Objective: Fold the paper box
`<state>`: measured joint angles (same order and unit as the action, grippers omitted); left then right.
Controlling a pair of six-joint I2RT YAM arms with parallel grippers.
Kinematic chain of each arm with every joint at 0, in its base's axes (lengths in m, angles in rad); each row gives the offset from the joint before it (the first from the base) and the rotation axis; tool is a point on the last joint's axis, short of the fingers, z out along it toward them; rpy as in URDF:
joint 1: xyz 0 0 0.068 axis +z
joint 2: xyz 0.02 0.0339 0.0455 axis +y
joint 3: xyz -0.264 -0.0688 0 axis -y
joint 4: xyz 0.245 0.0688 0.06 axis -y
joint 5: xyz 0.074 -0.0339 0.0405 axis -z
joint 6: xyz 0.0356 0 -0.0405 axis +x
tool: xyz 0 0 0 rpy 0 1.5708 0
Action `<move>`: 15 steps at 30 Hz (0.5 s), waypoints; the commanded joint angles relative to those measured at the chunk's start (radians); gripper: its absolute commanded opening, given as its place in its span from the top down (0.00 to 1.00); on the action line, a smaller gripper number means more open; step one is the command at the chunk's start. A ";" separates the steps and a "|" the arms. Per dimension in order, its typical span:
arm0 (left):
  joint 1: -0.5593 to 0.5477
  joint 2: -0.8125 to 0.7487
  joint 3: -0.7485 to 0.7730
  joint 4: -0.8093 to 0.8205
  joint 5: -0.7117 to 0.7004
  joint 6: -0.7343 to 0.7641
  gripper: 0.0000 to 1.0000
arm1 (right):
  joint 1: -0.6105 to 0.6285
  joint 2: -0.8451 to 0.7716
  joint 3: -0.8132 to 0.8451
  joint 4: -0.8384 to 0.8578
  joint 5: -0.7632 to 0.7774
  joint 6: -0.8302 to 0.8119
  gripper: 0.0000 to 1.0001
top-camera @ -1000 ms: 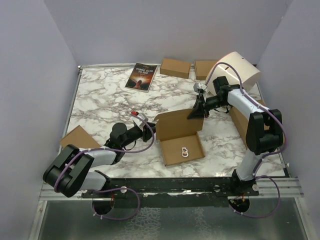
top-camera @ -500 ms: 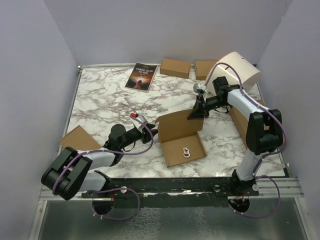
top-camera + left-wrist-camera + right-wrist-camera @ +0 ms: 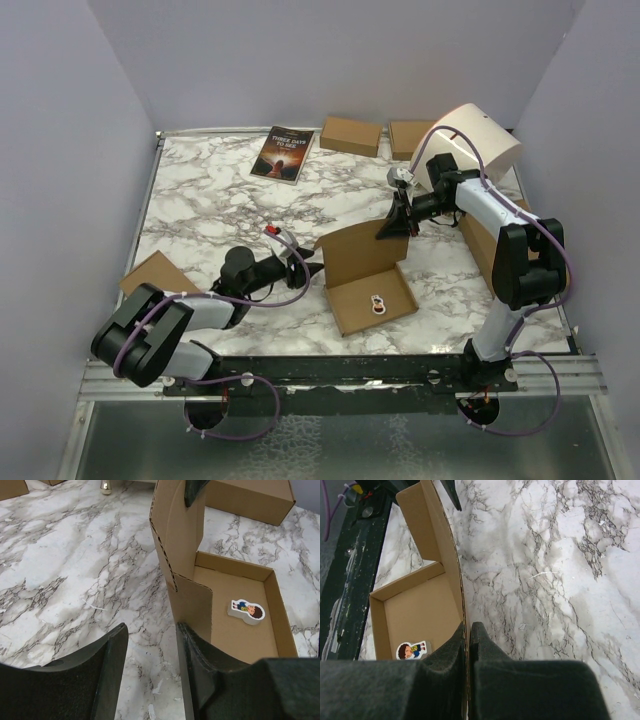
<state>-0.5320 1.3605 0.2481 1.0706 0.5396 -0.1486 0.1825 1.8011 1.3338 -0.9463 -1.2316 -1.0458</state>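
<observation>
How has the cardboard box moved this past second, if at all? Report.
Yes. The cardboard box slid slightly right, away from the book, its lid standing steeper in the right gripper.

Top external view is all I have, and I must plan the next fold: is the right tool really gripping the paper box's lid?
Observer: Yes; the right wrist view shows the right tool shut on the raised lid of the paper box.
Operator: And the left tool?
Observer: The left tool is open and holds nothing; bare marble table shows in its gap.
Operator: What is the white speck in the tray?
Observer: A small cartoon-child figure lying flat on the box floor.
</observation>
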 commanded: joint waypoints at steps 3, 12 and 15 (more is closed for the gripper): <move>-0.016 0.038 0.034 0.080 0.110 -0.018 0.53 | 0.020 -0.010 -0.002 0.015 -0.041 -0.020 0.99; -0.016 0.077 0.044 0.148 0.145 -0.036 0.53 | 0.022 -0.019 -0.008 0.003 -0.046 -0.040 0.99; -0.016 0.068 0.037 0.153 0.160 -0.033 0.53 | 0.022 -0.022 -0.009 -0.001 -0.050 -0.048 0.99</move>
<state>-0.5312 1.4345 0.2626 1.1324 0.5999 -0.1658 0.1829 1.8008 1.3338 -0.9501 -1.2205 -1.0786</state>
